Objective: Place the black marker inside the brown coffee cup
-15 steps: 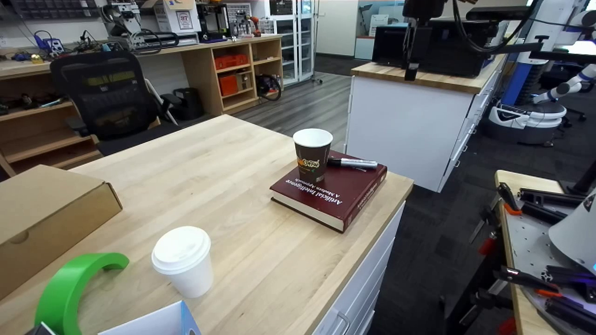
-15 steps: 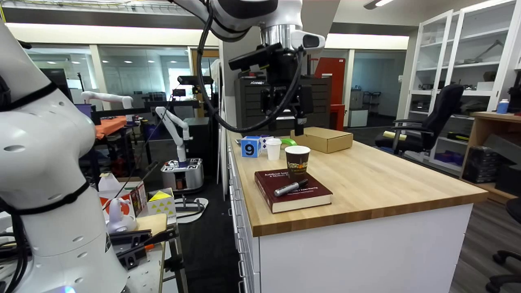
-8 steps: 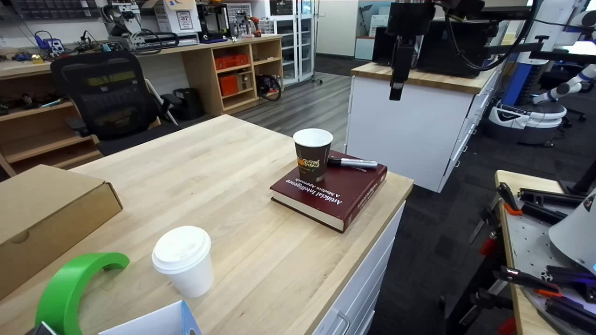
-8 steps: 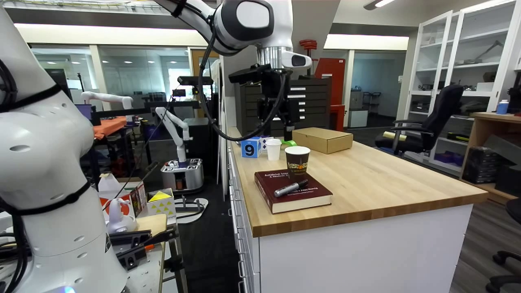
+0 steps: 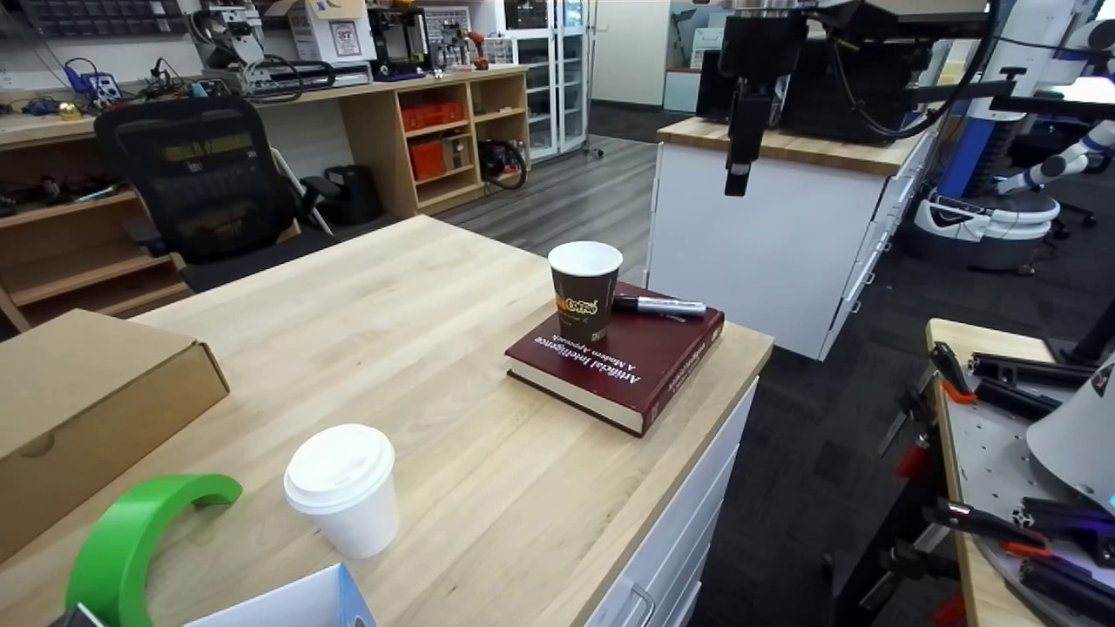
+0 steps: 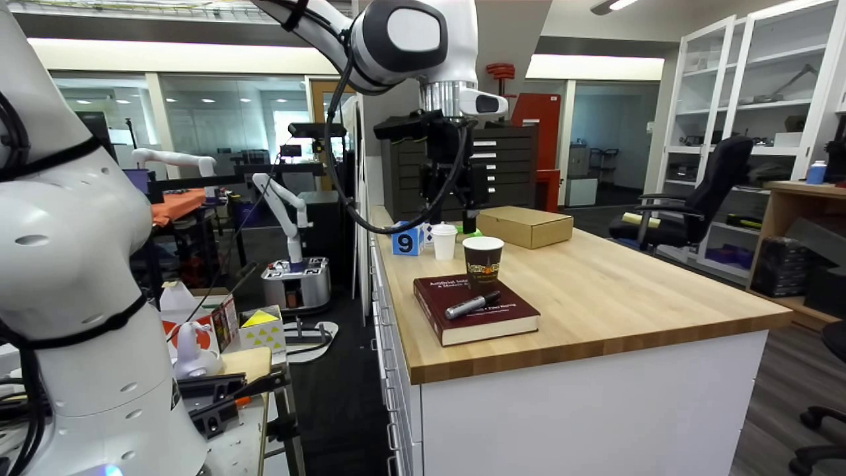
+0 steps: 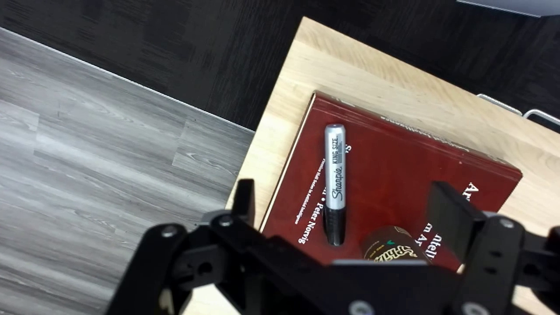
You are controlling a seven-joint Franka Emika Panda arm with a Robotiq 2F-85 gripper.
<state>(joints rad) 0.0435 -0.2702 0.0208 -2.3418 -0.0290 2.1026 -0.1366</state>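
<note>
The wrist view has the gripper (image 7: 345,197) across its lower half, released, the jaws spread wide apart. Seen between them, the marker (image 7: 335,168) lies on the maroon book (image 7: 389,166), silver end toward the top, black end toward the bottom. Near the black end is the cup (image 7: 387,248), partly hidden behind the gripper, with a strip of the book showing between cup and marker. Under the book is the pale wooden bench (image 7: 363,65), and grey floor (image 7: 100,175) shows to the left. In an exterior view the arm (image 6: 410,39) is at the top with the gripper pointing down; the spread of the jaws cannot be told from this angle. The cup stands upright on the book, and the marker lies flat on the camera's side of the cup, outside it. Farther back on the bench are a lidded cup (image 6: 444,246), a blue box (image 6: 406,240) marked 9, and a carton (image 6: 525,227). In an exterior view a green arch (image 5: 111,550) stands between the carton and the lidded cup, both well apart from the book, which sits near a corner of the bench. The gripper hangs at the upper right, apart from the cup and the book.
</note>
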